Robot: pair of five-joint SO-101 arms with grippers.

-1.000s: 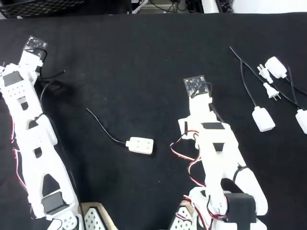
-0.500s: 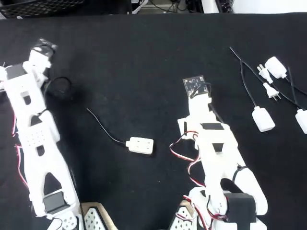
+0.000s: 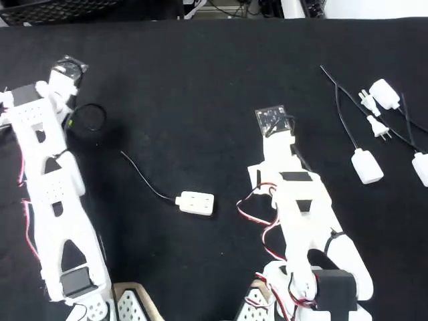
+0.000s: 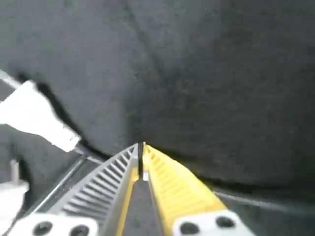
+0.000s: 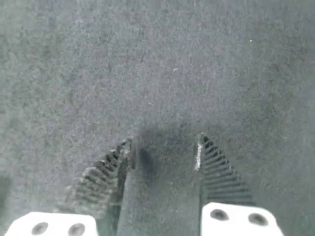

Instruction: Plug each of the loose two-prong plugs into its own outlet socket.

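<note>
**Desk:** What lies closest to the arms' bases?

**Operator:** The white outlet socket block, flat on the black cloth between my two arms. Its black cord trails off toward the left arm. Nothing is plugged into it, so I judge the job has hardly begun.

**Desk:** And your right gripper?

**Operator:** My right gripper hangs over bare cloth a little beyond the block, jaws spread, holding nothing. Open suits it, I think: the plugs lie on its side of the table, so it would do the picking.

**Desk:** Where are those plugs?

**Operator:** Off to the right, well apart from the socket block. A white corded block comes first, perhaps another socket, though I cannot tell. Past it lies the nearer plug, then the farther plug, both loose with their prongs bare. Each needs carrying to a socket, prongs lined up with the slots.

**Desk:** And the left?

**Operator:** Farthest of all, out at the far left of the cloth, beside a loop of black cable. My left gripper has its fingers pressed together on the cable.
</note>
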